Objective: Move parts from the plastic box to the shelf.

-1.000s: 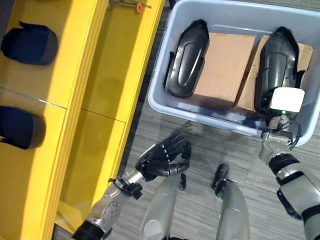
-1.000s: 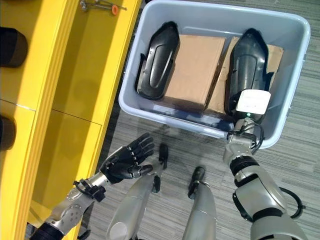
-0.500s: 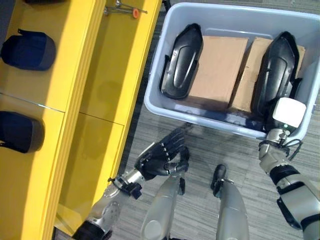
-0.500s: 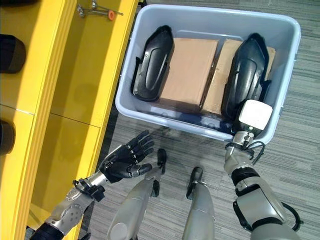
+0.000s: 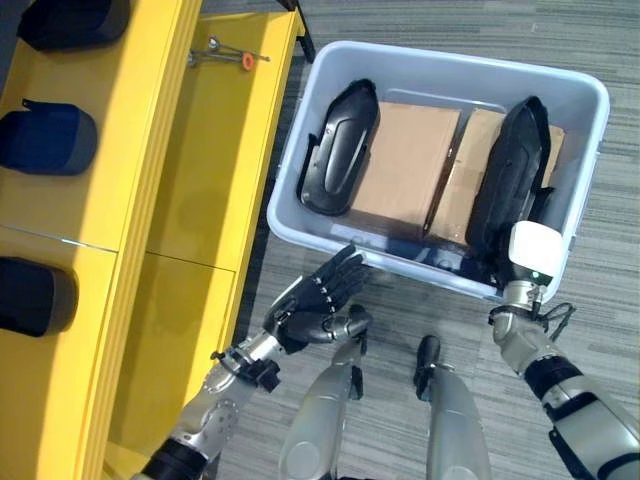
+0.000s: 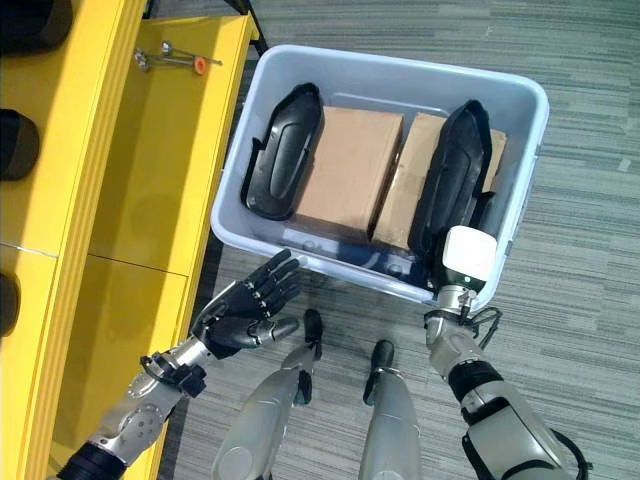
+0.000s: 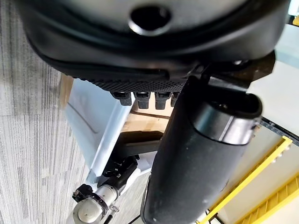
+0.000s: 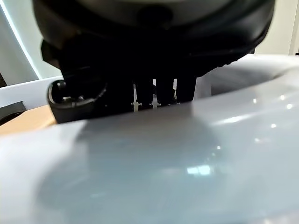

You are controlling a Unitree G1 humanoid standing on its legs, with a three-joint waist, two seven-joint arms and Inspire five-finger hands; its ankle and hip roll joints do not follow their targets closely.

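**Grey carpet floor, plastic box of parts beside a yellow shelf**

Grey striped carpet (image 5: 400,20) lies under everything. Low in the head view, the left robot hand (image 5: 318,303) hovers above the floor with fingers straight and spread, holding nothing. Just beyond its fingertips stands the near wall of the pale blue plastic box (image 5: 455,68). Inside, ahead of this robot hand, a black moulded part (image 5: 340,148) lies lengthwise against a brown cardboard box (image 5: 405,167).

The right robot hand (image 6: 466,258), capped by a white cover, reaches over the box's near rim. Its fingers dip inside behind the wall, so whether they are open or closed cannot be told. It sits at the near end of a second black part (image 5: 510,175), which lies across another cardboard piece (image 5: 468,165).

Off to the left of the left robot hand runs the yellow shelf (image 5: 170,200). Dark blue rounded parts (image 5: 48,137) sit on its outer level. At its far end lies a small metal tool with an orange tip (image 5: 228,53).
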